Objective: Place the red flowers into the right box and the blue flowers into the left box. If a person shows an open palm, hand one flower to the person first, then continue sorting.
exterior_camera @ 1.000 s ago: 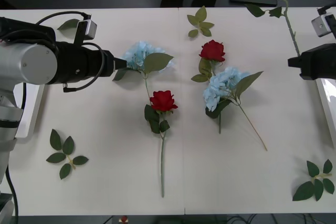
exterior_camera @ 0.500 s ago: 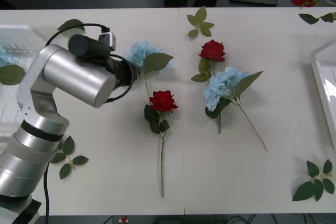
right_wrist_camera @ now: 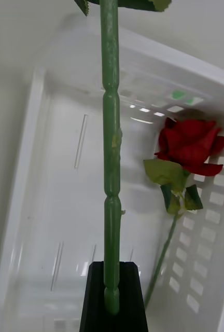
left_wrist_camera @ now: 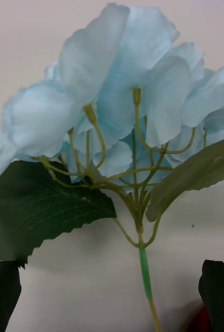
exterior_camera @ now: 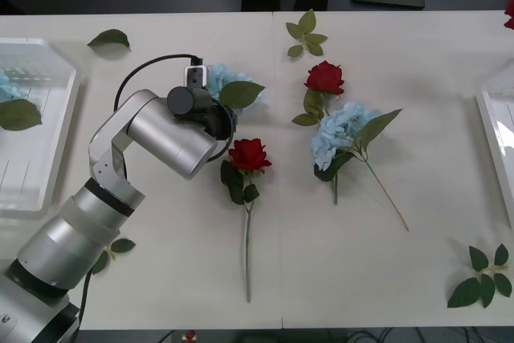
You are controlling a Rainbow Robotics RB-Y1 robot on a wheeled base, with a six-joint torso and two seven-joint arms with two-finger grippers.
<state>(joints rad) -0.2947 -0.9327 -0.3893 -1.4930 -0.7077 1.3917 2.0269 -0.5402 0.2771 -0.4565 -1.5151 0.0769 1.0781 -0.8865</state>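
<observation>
We see our left tool (left_wrist_camera: 112, 295) spread wide, one finger on each side of a blue hydrangea's (left_wrist_camera: 127, 114) thin stem where it lies on the white surface (exterior_camera: 385, 263) — a red rose (exterior_camera: 249, 154) just beside it. Our right tool (right_wrist_camera: 112, 301) is clamped on a rose stem (right_wrist_camera: 110, 155) above the right box (right_wrist_camera: 44, 207), where another rose (right_wrist_camera: 190, 145) already lies.

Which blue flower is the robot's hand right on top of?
The blue flower by the left gripper, fingers open around its stem. The other lies apart, mid-table.
</observation>
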